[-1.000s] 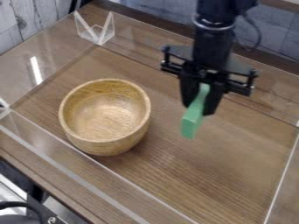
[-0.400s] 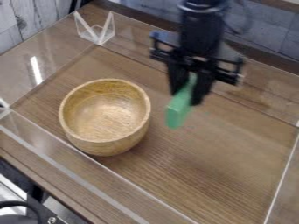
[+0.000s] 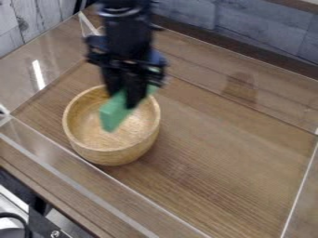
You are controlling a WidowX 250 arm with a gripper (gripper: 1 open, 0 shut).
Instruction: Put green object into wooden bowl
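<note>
Now over the bowl
Gripper (image 3: pixel 128 90) grasps the green bar (image 3: pixel 115 110), hanging tilted above the wooden bowl (image 3: pixel 125 147).

The green object (image 3: pixel 114 112) is plain bright green, and the wooden bowl (image 3: pixel 87 141) under it is light tan with faint grain rings. The pincer (image 3: pixel 126 88) is black; the bench (image 3: pixel 230 149) is brown with fine streaked woodgrain

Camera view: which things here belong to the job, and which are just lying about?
Belonging to the job:
- long bright green rectangular bar, held in the end effector above the bowl
- round light tan wooden bowl

Lying about:
- clear plastic stand in the far corner
- clear walls around the wooden table
</note>
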